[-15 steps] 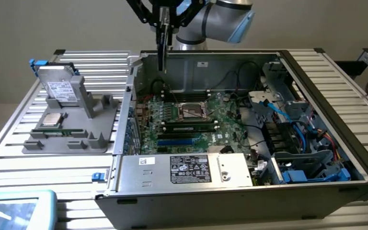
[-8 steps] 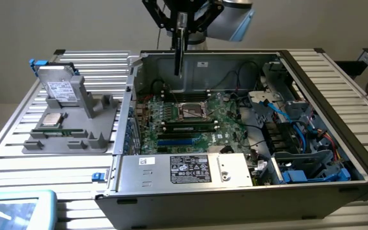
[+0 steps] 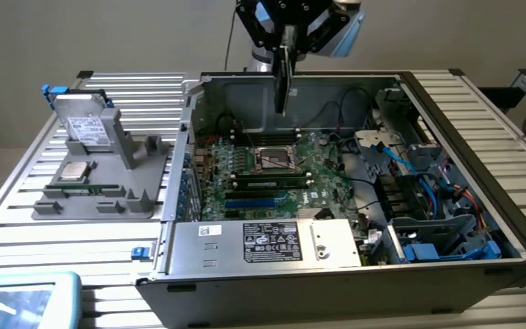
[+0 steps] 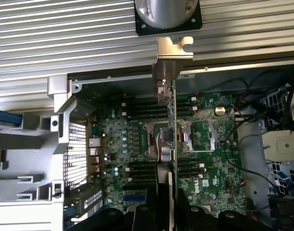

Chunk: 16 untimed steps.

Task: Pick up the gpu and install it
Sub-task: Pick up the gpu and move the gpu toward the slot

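1. Gripper (image 3: 286, 42) fingers are clamped on the gpu (image 3: 283, 79), pinching its upper end. The card hangs upright and edge-on above the open computer case (image 3: 427, 89).
2. Wrist view: silver bracket (image 4: 173, 48) at the far end, card poised over the motherboard (image 4: 118, 144), roughly above the CPU socket (image 4: 190, 137).
3. Handling (a judgement): light, stiff, fragile. Flat faces suit a pinch, away from the contact edge.
4. Room: open air above the board, case walls close round, cables (image 3: 396, 154) crowding the exterior view's right.
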Tool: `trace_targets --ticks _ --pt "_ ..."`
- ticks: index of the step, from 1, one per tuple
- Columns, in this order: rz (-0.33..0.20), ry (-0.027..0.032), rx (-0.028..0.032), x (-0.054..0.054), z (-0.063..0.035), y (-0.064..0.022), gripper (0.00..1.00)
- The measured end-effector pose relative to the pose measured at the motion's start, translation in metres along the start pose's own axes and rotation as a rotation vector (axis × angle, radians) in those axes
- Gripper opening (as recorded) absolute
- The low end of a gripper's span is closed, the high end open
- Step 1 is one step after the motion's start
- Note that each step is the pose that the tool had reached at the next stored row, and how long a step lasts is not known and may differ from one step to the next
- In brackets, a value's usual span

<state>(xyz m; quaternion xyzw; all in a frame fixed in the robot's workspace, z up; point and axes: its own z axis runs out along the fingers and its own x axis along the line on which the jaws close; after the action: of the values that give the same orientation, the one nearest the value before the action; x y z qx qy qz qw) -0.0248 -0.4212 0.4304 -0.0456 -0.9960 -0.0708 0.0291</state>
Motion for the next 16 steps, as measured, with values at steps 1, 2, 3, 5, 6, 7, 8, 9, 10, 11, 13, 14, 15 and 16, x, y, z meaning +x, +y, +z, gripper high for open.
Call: trace_targets --ticks 1,2,3,5,6,7,8,9,10,11,13,14,15,16 --pt "0.0 -0.0001 0.0 -0.004 0.0007 0.0 0.27" --pt "0.0 -0.0003 0.0 -0.007 0.0013 0.0001 0.27" --pt "0.0 -0.0006 -0.0001 -0.01 0.0019 0.0001 0.27" --pt "-0.001 -0.0013 -0.0002 -0.016 0.0027 0.0004 0.27" --pt "-0.002 -0.002 -0.0001 -0.018 0.003 0.0006 0.27" --pt "-0.005 -0.0042 -0.0001 -0.019 0.0034 0.0006 0.27" --pt "-0.01 -0.0079 -0.0004 -0.02 0.004 0.0005 0.27" --pt "-0.015 -0.0116 -0.0004 -0.02 0.0042 0.0005 0.27" --pt "-0.02 -0.0128 -0.0001 -0.021 0.0042 0.0006 0.27" --pt "-0.023 -0.0124 -0.0001 -0.023 0.0042 0.0006 0.27" --pt "-0.026 -0.0113 -0.0002 -0.023 0.0043 0.0006 0.27" --pt "-0.026 -0.0111 -0.0001 -0.023 0.0043 0.0006 0.27" --pt "-0.026 -0.0111 -0.0002 -0.023 0.0043 0.0006 0.27" --pt "-0.026 -0.011 -0.0001 -0.023 0.0043 0.0006 0.27"
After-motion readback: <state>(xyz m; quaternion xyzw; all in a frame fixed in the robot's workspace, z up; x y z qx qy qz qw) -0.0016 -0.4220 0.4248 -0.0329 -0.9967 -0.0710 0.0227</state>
